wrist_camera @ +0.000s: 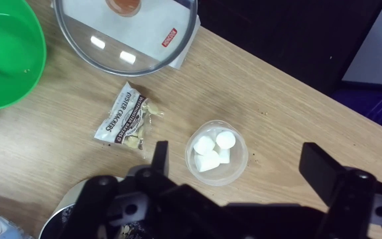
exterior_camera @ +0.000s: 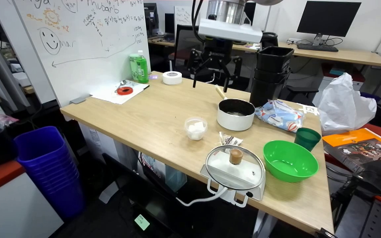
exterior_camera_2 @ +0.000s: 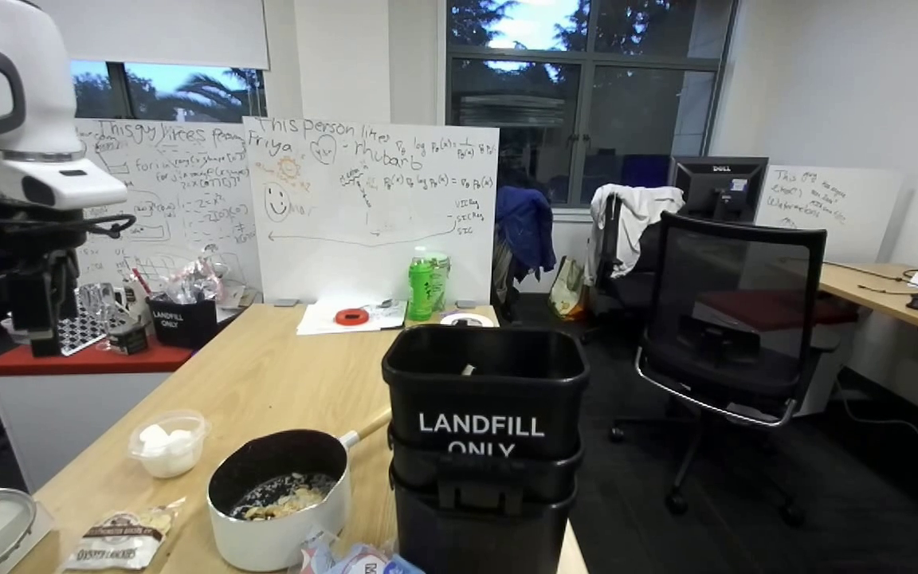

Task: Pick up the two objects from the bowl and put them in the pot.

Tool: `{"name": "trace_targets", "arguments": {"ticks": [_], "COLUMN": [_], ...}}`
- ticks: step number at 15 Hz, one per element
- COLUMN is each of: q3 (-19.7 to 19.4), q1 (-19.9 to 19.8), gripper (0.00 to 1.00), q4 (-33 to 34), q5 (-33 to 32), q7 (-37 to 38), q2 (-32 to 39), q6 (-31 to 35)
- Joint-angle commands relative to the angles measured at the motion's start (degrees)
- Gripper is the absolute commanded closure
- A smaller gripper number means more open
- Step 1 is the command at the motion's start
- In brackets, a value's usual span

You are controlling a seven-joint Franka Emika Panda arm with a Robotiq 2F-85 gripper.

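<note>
Hovering empty, jaws wide apart, the end effector (exterior_camera: 210, 86) seems readied for a pick.
Below it, the bowl (wrist_camera: 225, 174) holds marshmallows (wrist_camera: 207, 160) near the pot (exterior_camera: 235, 121), presumably for a short carry.

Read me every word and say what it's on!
"LANDFILL ONLY": stacked black bins, small black bin
"OYSTER CRACKERS", "WESTMINSTER BAKERS CO": white plastic packet
"HONCOOK": red label on or under round glass lid
"ROBOTIQ": black claw
"DELL": black monitor
"This person likes", "rhubarb": big whiteboard
"This guy": another whiteboard
Too blurry: most other handwriting, green bottle, blue packet
</note>
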Motion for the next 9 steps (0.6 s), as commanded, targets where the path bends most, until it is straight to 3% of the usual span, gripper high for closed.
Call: {"name": "trace_targets", "arguments": {"ticks": [1,6,9], "q3": [-1.64,-4.08,-7.41], "q1": [1.60,4.02,6.88], "gripper": [0.00,0.00,0.00], "q4": [1.53,2.27,2.79], "q5": [2.67,1.25,-3.15], "q7": [5.71,15.03,22.33], "q2": [4.59,10.83,13.25], "q6": [5.14,13.37,15.47]}}
